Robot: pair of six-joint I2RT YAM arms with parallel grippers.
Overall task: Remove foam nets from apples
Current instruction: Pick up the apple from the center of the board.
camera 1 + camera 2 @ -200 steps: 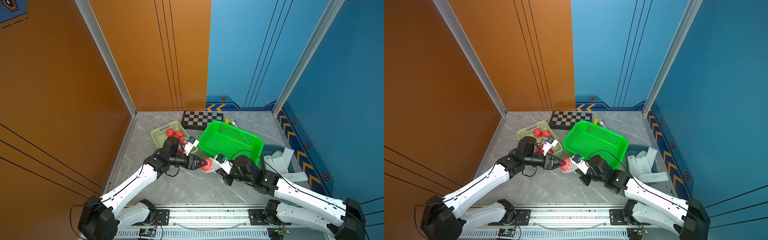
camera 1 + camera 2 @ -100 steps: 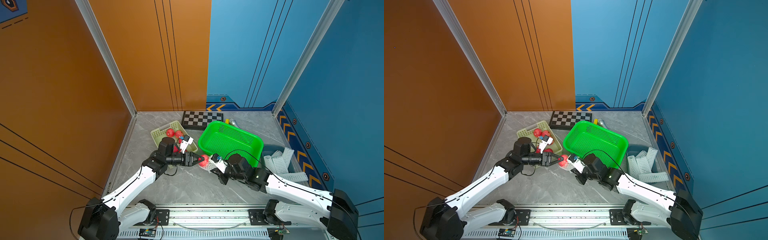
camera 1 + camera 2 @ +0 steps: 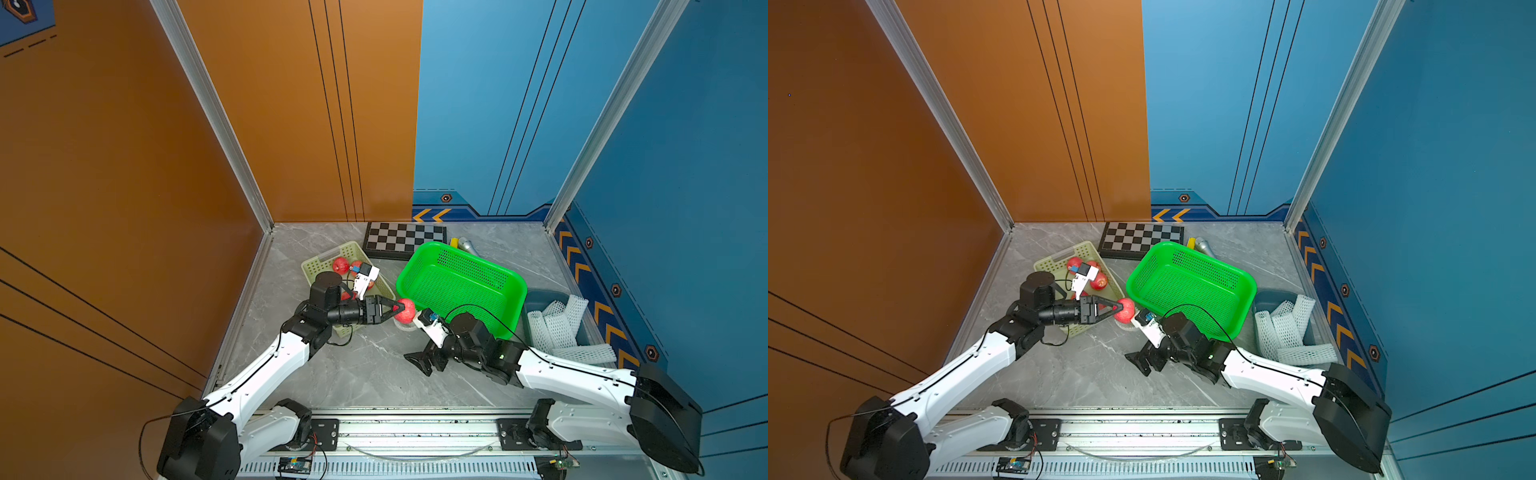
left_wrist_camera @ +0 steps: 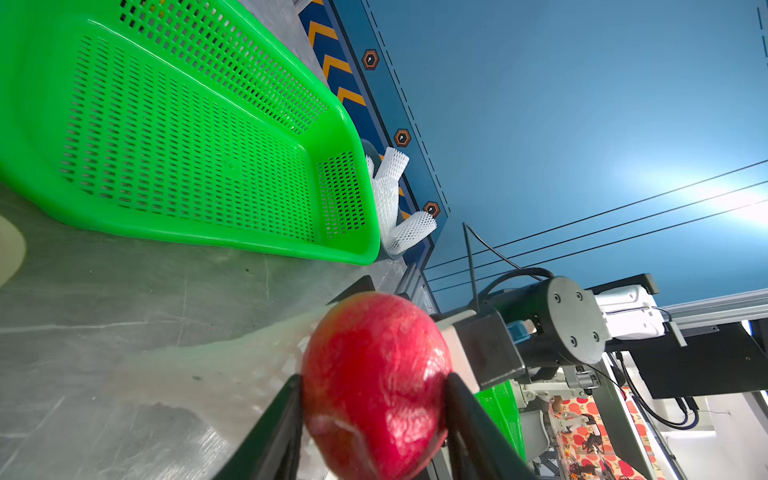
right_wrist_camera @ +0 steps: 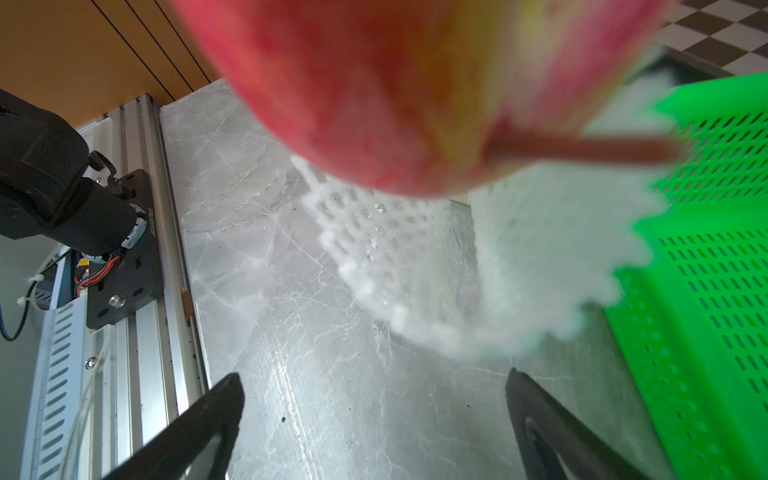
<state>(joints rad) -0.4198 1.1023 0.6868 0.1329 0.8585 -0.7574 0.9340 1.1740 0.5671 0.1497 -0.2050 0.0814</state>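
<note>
red apple (image 4: 376, 386) gripped by the left pincer (image 3: 400, 308).

A grey marbled floor (image 3: 374, 386) is lying beneath the left claw (image 3: 400, 308) and the right claw (image 3: 422, 362). An orange side wall (image 3: 104, 187) is rising outboard of the left claw, and an orange back panel (image 3: 332, 104) is standing beyond it. A blue back panel (image 3: 478, 104) is standing beyond the right claw, and a blue side wall (image 3: 685, 187) is rising outboard of it. Silver metal posts (image 3: 212, 108) are running up both corners. An orange chevron strip (image 3: 602, 316) is lining the blue walls' base. A bright patch of light (image 4: 739, 203) is glaring on the blue side wall.
</note>
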